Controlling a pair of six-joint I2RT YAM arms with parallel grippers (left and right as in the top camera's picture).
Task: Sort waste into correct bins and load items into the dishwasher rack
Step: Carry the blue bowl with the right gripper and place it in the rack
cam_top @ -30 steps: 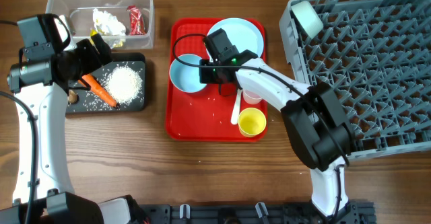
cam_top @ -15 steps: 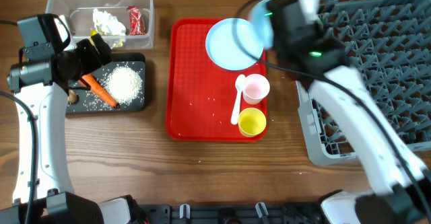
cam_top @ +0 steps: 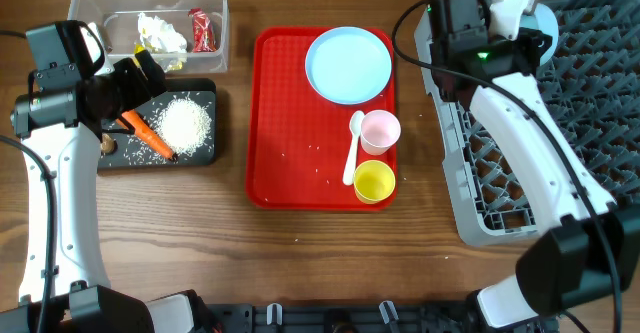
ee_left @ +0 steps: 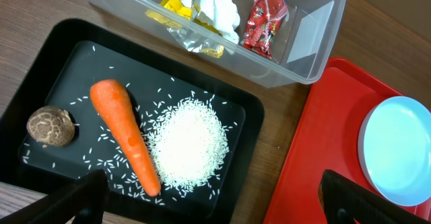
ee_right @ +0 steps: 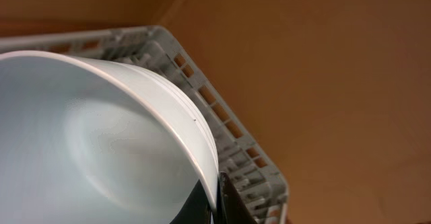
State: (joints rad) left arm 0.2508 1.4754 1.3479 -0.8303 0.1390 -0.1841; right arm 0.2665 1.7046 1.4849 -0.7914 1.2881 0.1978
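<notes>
Hovering overhead, the right pincer [cam_top: 522, 8] clenches a pale blue bowl [cam_top: 546, 23] above the dishwasher rack [cam_top: 600, 123] (plate [cam_top: 348, 65], pink cup [cam_top: 380, 130], yellow cup [cam_top: 374, 181] and spoon [cam_top: 353, 145] wait unloaded on the red tray [cam_top: 290, 123]); left-wrist view, the left pincer [ee_left: 212, 183] hangs released over the carrot on the black tray; right-wrist view, the bowl's rim is pinched.

The left half of the red tray [cam_top: 290, 123] is being left open, while its right side is being crowded by the plate [cam_top: 348, 65], spoon [cam_top: 353, 145], pink cup [cam_top: 380, 130] and yellow cup [cam_top: 374, 181].
</notes>
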